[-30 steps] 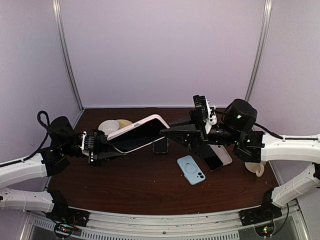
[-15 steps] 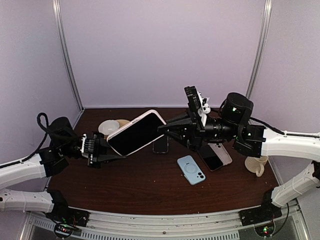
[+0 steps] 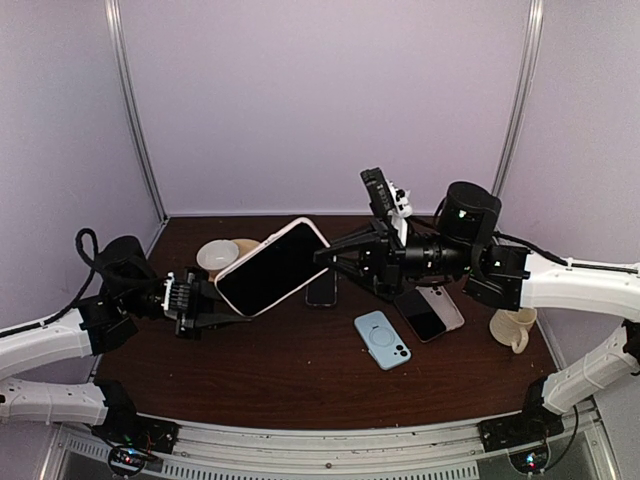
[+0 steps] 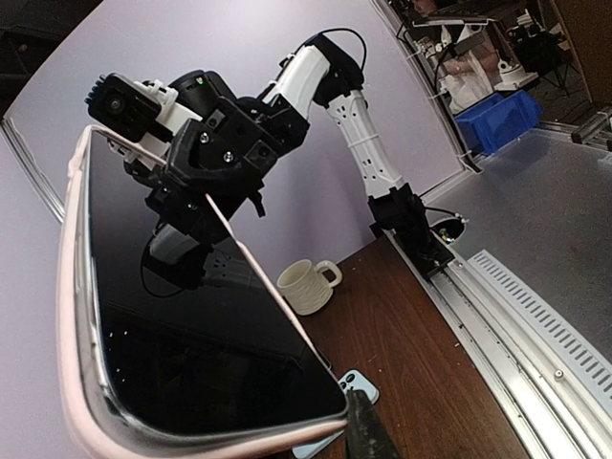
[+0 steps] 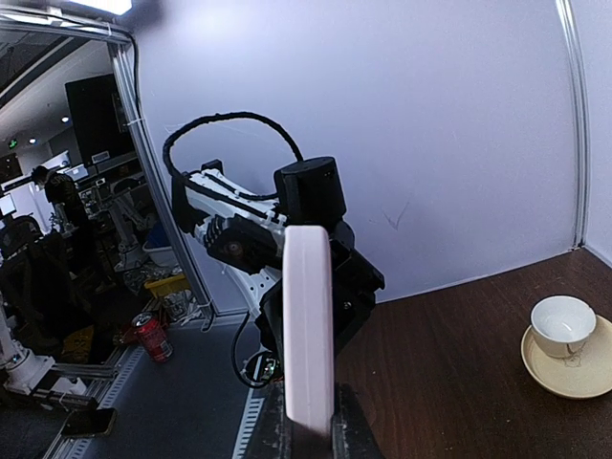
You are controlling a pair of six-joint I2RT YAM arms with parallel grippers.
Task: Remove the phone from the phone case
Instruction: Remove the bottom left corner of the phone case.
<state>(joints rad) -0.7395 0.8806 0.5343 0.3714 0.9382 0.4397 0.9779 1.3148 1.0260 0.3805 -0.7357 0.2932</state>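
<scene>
Now, phone (image 3: 270,272): glossy black slab, your view shows it tilted above the table (image 3: 300,385)
case (image 4: 69,316): smooth pink rim, rounded corners
left gripper (image 3: 225,305): at case's lower end
right gripper (image 3: 330,257): pinching upper end

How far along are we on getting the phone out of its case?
Not done yet: the phone is up off the table, its lower end at the left hand. In hand: the right hand looks clamped on the pink phone case at the far corner. Left: the left wrist view shows the case rim wrapping the screen, so nothing has separated yet.
</scene>
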